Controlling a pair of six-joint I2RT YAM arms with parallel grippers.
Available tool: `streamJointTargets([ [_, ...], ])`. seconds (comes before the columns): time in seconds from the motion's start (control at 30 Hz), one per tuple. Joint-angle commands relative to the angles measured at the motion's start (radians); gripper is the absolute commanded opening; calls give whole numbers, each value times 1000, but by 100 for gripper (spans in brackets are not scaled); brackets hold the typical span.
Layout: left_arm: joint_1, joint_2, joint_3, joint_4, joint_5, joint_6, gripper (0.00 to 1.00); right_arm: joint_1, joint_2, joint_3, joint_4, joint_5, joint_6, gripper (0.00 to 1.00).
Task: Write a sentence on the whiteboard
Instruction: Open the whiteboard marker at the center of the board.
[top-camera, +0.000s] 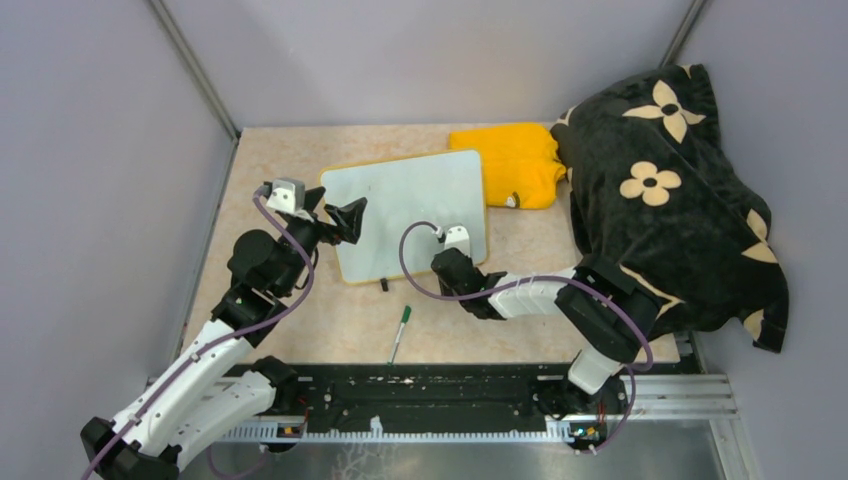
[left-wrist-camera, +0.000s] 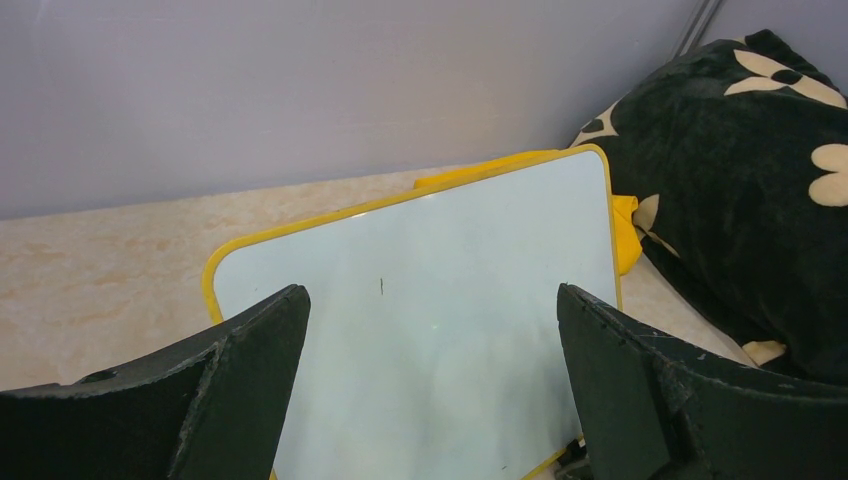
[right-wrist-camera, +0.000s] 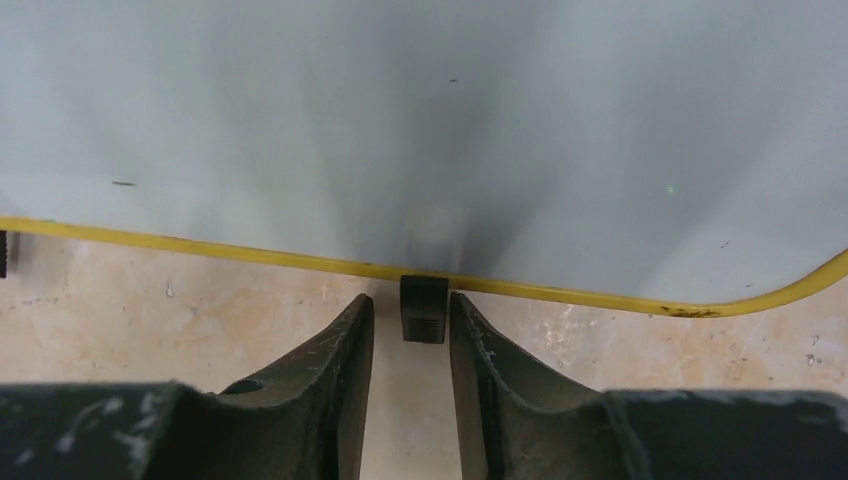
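The whiteboard (top-camera: 410, 200) lies blank mid-counter (top-camera: 300, 160), long axis crosswise. At its near rim the right gripper (right-wrist-camera: 410, 300) has its jaws slightly parted, released, flanking a black clip foot (right-wrist-camera: 423, 310). The left gripper (left-wrist-camera: 432, 295) gapes empty over the board's left end. The green marker (top-camera: 400, 333) lies behind both, towards the bases.

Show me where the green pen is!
In the top view, the green pen lies on the table, just in front of the whiteboard, between the left arm and the right arm.

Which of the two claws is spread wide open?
The left gripper, hovering over the whiteboard's left side, gapes wide. The right gripper is barely parted, at a black clip foot on the board's near edge.
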Motion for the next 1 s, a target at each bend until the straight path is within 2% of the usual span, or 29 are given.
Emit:
streamJointTargets([
  [0.0,-6,-6,-8,32,6,-5,99,20,-6,-2,5,-29,27,37],
  [0.33,-7,-12,-9,31,3,-5,99,20,-104,-32,-39,-42,54,58],
  [0.5,-7,-17,-9,33,2,-10,99,42,-250,-75,-124,-54,72,62],
  [0.63,-7,-17,-12,49,-37,-46,99,110,-401,-97,-238,-8,81,63],
  [0.77,-7,-4,-21,84,-111,-135,99,218,-494,-67,-355,121,112,64],
  [0.87,-8,24,0,55,-223,-231,99,338,-441,17,-467,348,191,66],
  [0.97,-9,49,30,2,-296,-316,99,381,-328,161,-675,489,446,68],
])
